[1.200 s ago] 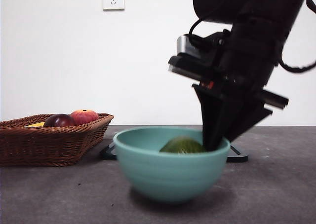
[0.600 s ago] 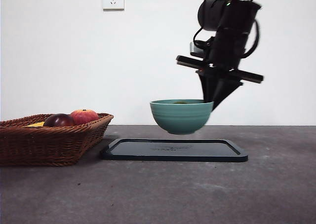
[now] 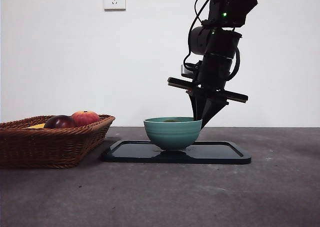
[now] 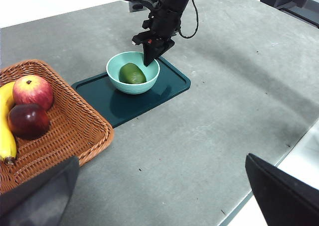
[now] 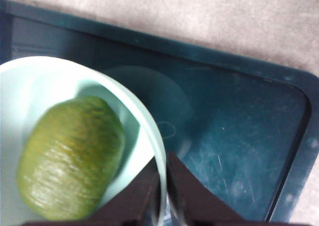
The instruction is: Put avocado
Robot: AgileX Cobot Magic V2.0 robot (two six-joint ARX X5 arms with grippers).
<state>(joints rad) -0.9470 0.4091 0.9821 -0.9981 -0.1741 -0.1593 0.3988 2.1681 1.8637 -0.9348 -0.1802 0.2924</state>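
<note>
One avocado point(image 5: 70, 159) lies in the teal bowl point(image 3: 172, 132) on the dark tray point(image 3: 220, 154), right gripper point(image 5: 163, 183) fingers pinching the bowl's rim, left gripper point(image 4: 159, 198) fingers spread wide.

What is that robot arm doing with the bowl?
The right gripper is pinching the rim of the green bowl, one jaw inside and one outside. The avocado lies in the bowl, which sits on the dark tray. The left gripper waits open, away from them, high above the table.
</note>
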